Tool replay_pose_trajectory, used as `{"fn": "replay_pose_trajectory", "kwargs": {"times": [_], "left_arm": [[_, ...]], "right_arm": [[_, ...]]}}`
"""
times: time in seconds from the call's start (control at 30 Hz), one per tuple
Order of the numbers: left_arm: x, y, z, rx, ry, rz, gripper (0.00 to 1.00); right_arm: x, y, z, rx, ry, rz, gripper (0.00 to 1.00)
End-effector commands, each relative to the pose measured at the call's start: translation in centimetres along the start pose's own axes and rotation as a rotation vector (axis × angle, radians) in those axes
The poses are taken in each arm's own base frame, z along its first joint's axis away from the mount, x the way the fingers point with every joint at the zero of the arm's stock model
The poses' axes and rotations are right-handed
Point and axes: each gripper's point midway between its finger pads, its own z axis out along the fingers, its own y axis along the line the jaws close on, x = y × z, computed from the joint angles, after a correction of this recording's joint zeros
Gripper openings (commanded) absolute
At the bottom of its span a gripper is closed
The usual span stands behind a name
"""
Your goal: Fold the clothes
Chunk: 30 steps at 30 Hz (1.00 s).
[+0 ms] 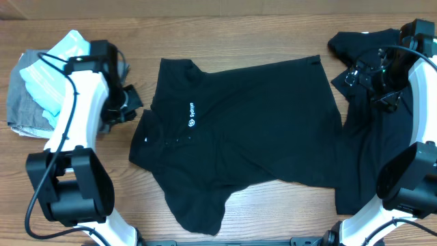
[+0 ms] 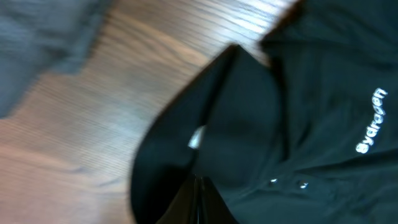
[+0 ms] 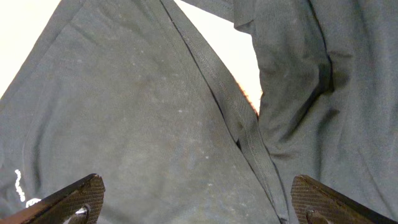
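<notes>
Left gripper [image 1: 131, 102] fingers together at polo shirt [image 1: 239, 130] collar, catch unclear: cloth may slip. Right gripper [image 3: 199, 205] fingers apart over other black garment [image 1: 369, 171] right of polo shirt; could snag both.

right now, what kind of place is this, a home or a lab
Probably a robotics test bench, not a home: white robot arms at a wooden table, a black polo shirt spread out between them.
</notes>
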Motion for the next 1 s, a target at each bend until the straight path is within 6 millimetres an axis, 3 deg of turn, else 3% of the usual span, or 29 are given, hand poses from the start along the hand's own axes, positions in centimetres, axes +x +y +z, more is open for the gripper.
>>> {"fn": "replay_pose_trajectory", "kwargs": {"times": [0.0, 0.2, 0.37, 0.7, 0.97], "left_arm": [[2.1, -1.9, 2.2, 0.047, 0.048, 0.067, 0.04], [3.3, -3.3, 6.4, 0.073, 0.04, 0.105, 0.04], [3.6, -1.8, 8.5, 0.015, 0.023, 0.105, 0.04], [3.9, 2.0, 10.7, -0.16, -0.027, 0.107, 0.04], [3.5, 4.4, 10.7, -0.254, -0.05, 0.093, 0.04]], "right_arm": [[-0.1, 0.0, -0.3, 0.004, -0.013, -0.005, 1.0], [-0.1, 0.0, -0.3, 0.004, -0.013, -0.005, 1.0], [-0.1, 0.0, -0.3, 0.004, -0.013, -0.005, 1.0], [-0.1, 0.0, -0.3, 0.004, -0.013, -0.005, 1.0], [-0.1, 0.0, -0.3, 0.004, -0.013, -0.005, 1.0]]}}
